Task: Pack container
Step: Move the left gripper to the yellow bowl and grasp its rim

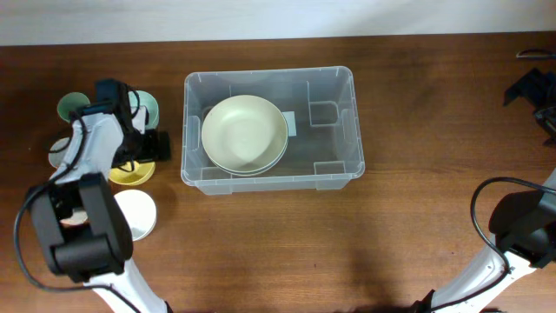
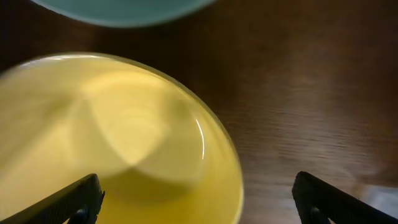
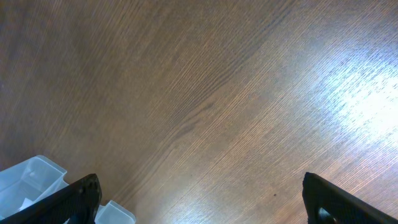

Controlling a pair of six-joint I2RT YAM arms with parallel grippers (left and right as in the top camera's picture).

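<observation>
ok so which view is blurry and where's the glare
Left wrist: the yellow bowl sits too close, soft and out of focus, with a thin highlight on its rim. Right wrist: wood grain sharp, bright glare on the table at right. Overhead: evenly lit and sharp.

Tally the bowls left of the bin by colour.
Dark green bowl: 1
Pale green bowl: 1
Yellow bowl: 1
White bowl: 1
Greyish-white bowl, partly hidden: 2
Total: 6 in view; the left arm may hide others.
</observation>
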